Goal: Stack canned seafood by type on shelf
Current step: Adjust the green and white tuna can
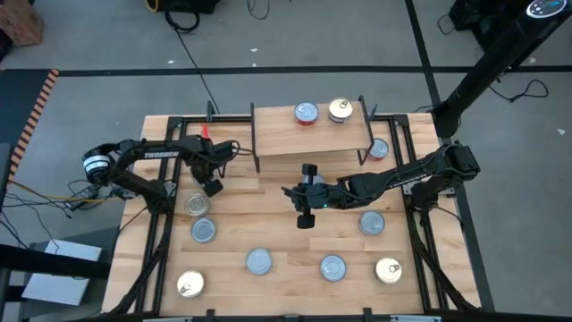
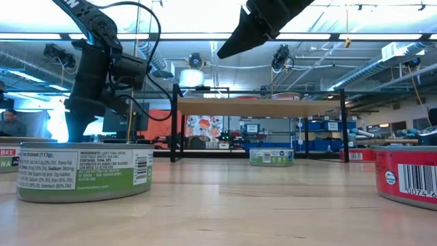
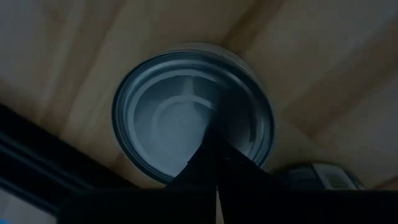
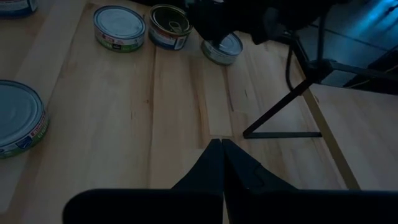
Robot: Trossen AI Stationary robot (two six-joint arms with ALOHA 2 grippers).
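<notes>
The shelf (image 1: 308, 134) stands at the table's far middle, with a red-labelled tin (image 1: 307, 113) and a gold-topped tin (image 1: 340, 110) on its board. Other tins of canned seafood lie flat on the tabletop. My left gripper (image 1: 213, 187) points straight down, shut, over a silver-topped tin (image 3: 186, 112) near the left edge; a gold tin (image 1: 197, 205) and a silver one (image 1: 204, 230) lie just nearer. My right gripper (image 1: 288, 190) hangs shut in the air over the table's middle, slanting down, holding nothing (image 4: 219, 146). My left gripper's shut fingertips (image 3: 214, 127) stand over the middle of the silver tin's top (image 3: 180, 121), coming from above. Whether they touch the lid cannot be told. The tin lies flat on the table.
More tins lie along the near half: (image 1: 258, 261), (image 1: 332, 266), (image 1: 388, 269), (image 1: 190, 284), (image 1: 372, 222). One tin (image 1: 377, 148) sits by the shelf's right legs. Black frame rails run along the table's left (image 1: 161, 224) and right sides.
</notes>
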